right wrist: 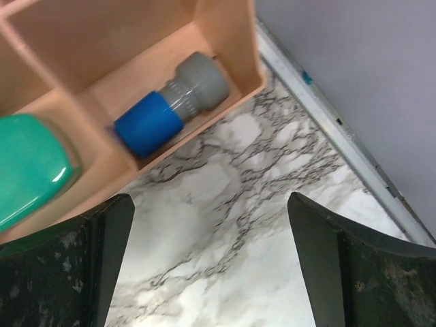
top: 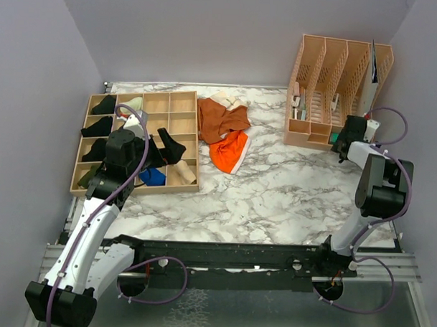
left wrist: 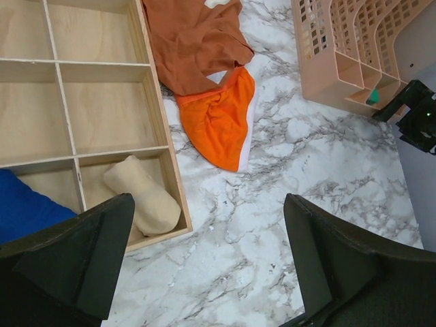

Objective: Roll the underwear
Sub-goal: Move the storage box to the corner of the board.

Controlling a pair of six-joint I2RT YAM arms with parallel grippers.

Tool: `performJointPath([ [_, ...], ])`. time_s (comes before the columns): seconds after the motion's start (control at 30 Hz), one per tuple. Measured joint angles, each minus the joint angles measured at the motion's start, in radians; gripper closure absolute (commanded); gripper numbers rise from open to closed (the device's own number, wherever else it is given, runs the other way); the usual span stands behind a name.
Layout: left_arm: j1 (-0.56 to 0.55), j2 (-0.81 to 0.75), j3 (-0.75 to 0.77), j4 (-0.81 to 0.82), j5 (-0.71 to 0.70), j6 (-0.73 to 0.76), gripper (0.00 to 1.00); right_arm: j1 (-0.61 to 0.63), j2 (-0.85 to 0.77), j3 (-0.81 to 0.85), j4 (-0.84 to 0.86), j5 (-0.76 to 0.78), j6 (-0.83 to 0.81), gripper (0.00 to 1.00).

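Observation:
Three pieces of underwear lie spread on the marble table, just right of the wooden tray. A cream piece is farthest back, behind the rust-brown underwear (top: 221, 119) (left wrist: 194, 44). The bright orange underwear (top: 230, 151) (left wrist: 218, 119) sits in front of it, tucked partly under the brown piece's edge. My left gripper (top: 166, 150) (left wrist: 208, 262) hovers open over the tray's front right corner, short of the orange piece, with nothing between its fingers. My right gripper (top: 351, 132) (right wrist: 211, 266) is open over bare marble beside the peach organizer, far from all three pieces.
The wooden compartment tray (top: 192, 145) (left wrist: 158, 116) holds a cream roll (left wrist: 143, 196), a blue bundle (left wrist: 27, 208) and dark bundles. A peach slotted organizer (top: 336, 74) (right wrist: 225, 34) at the back right holds a blue-and-grey bottle (right wrist: 170, 105) and a green item (right wrist: 30, 170). Walls enclose the table.

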Motion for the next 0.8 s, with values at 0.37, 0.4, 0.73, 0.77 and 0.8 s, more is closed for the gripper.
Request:
performJointPath([
  [0.37, 0.0, 0.01, -0.009, -0.008, 0.0, 0.029, 0.01, -0.005, -0.31, -0.209, 0.01, -0.584, 0.103, 0.02],
  [0.4, 0.0, 0.016, -0.009, -0.008, 0.0, 0.032, 0.01, 0.024, -0.359, -0.239, 0.011, -0.625, 0.122, 0.02],
  [0.73, 0.0, 0.089, -0.008, -0.016, 0.001, 0.05, 0.01, 0.537, -0.177, 0.025, -0.006, -0.655, 0.166, 0.03],
  [0.77, 0.0, 0.088, -0.008, -0.016, 0.002, 0.049, 0.01, 0.554, -0.109, 0.103, -0.019, -0.638, 0.163, 0.02],
  [0.8, 0.0, 0.088, -0.008, -0.016, 0.003, 0.049, 0.01, 0.562, -0.038, 0.187, -0.037, -0.616, 0.158, 0.01],
])
